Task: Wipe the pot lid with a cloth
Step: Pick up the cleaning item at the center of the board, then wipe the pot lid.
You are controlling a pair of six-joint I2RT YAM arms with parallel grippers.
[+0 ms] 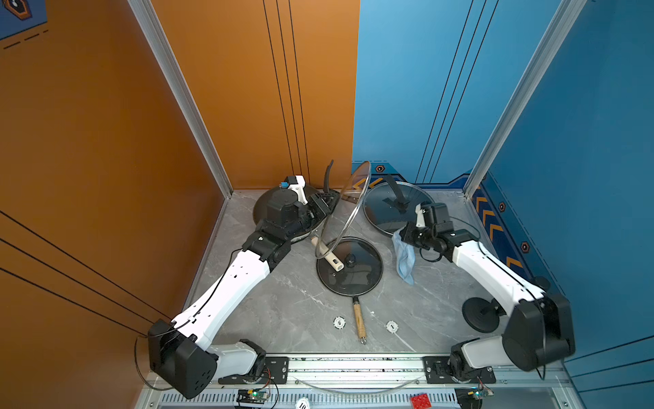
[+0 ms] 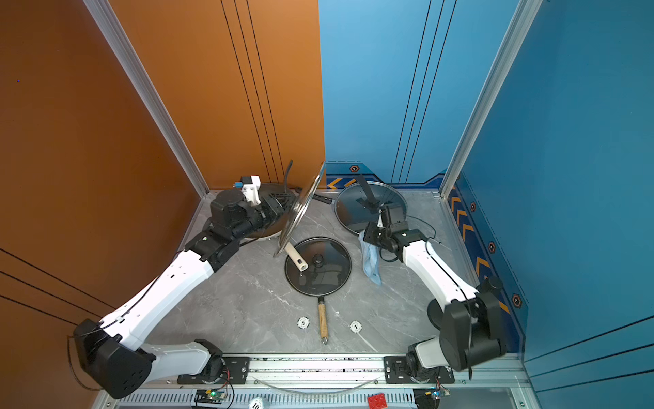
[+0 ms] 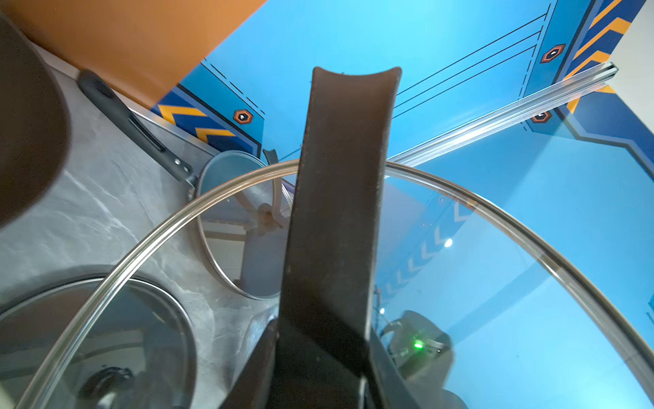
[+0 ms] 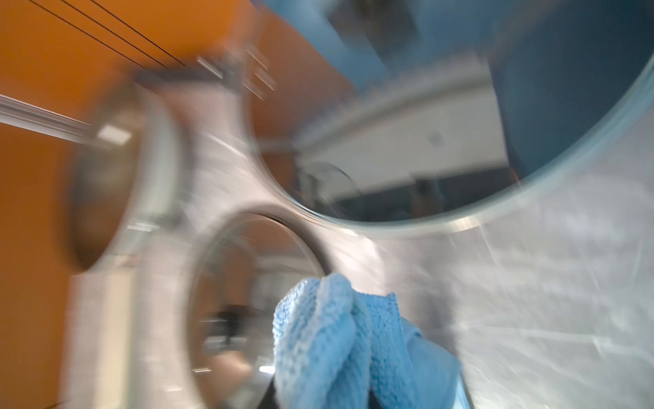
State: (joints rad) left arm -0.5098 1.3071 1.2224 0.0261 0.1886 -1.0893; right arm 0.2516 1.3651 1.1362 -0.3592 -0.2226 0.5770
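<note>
Toward the far middle, the left gripper [image 1: 327, 205] clamps the glass pot lid [image 1: 345, 212] by its black handle [image 3: 339, 212], standing it on edge so a face is open for wiping. To its right, the right gripper [image 1: 402, 235] pinches the light-blue cloth [image 1: 406, 263], which dangles, perhaps brushing the table [image 1: 283, 304]

tilted glass lid [image 2: 301, 207] in left gripper [image 2: 287, 209], cloth [image 2: 372, 263] hanging from right gripper [image 2: 368, 236]

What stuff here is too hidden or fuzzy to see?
- Right wrist view: motion blur smears everything except the cloth.
- Left wrist view: the handle of the held lid covers how the left gripper grips it.
- Both top views: the left arm covers most of the dark pan.
</note>
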